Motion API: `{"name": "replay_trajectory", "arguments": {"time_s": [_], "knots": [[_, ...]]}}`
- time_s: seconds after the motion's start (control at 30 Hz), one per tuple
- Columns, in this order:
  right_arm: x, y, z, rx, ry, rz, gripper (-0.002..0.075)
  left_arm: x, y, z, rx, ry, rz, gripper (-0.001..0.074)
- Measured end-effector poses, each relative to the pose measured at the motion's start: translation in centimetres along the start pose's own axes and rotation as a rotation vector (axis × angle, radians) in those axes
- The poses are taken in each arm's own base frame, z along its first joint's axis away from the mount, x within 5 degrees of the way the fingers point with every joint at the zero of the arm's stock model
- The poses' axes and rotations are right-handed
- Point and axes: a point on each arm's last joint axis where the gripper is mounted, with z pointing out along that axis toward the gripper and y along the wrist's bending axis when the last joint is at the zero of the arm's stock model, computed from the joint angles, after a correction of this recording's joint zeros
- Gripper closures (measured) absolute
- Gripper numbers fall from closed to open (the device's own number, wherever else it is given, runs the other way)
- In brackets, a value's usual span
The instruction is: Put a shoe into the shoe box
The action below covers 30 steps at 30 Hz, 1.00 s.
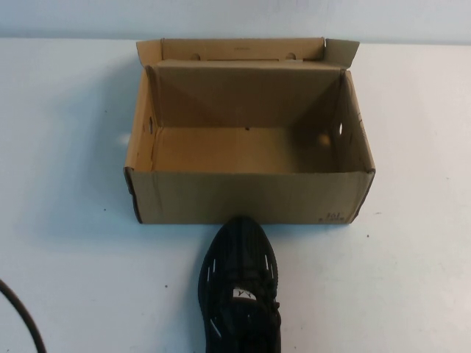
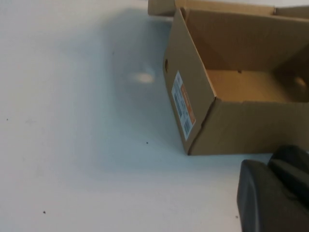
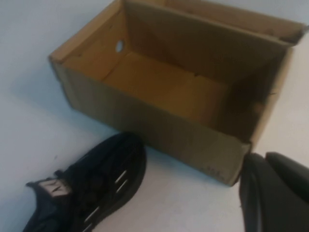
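Note:
The brown cardboard shoe box [image 1: 250, 197] stands open and empty at the table's middle, its flap lid folded back on the far side. The black shoe [image 1: 239, 290] lies on the table just in front of the box, its toe touching or almost touching the front wall, white tongue label up. In the right wrist view the shoe [image 3: 91, 186] lies beside the box [image 3: 159, 121]. My left gripper [image 2: 277, 193] hovers shut over bare table, well short of the box. My right gripper [image 3: 275, 193] is shut too, also well short of the box. Neither holds anything.
A dark cable [image 1: 22, 316] curves across the near left corner of the white table [image 1: 73, 257]. A barcode label [image 2: 182, 104] is stuck on the box's left side. White table surface surrounds the box on both sides.

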Motion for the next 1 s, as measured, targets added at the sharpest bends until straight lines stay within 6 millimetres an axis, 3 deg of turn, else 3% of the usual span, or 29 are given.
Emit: {"name": "replay_trajectory", "arguments": {"time_s": [0.17, 0.47, 0.57, 0.8, 1.0], "knots": [[-0.8, 1.1, 2.4, -0.183, 0.066, -0.099, 0.0742, -1.1, -0.2, 0.4, 0.012, 0.092, 0.023, 0.0737], [0.2, 3.7, 6.7, -0.390, 0.226, -0.244, 0.0733, -0.6, -0.3, 0.8, 0.025, 0.228, 0.020, 0.0737], [0.6, 4.5, 7.8, -0.429, 0.268, -0.281, 0.0673, -0.4, -0.4, 0.7, 0.028, 0.248, 0.021, 0.0737], [1.6, 6.8, 10.5, -0.486, 0.325, -0.398, 0.0433, -0.2, -0.4, 0.7, 0.034, 0.268, 0.017, 0.0737], [2.3, 8.6, 13.4, -0.476, 0.391, -0.582, 0.0390, 0.1, -0.5, 0.5, 0.037, 0.306, 0.017, 0.0737]]}}
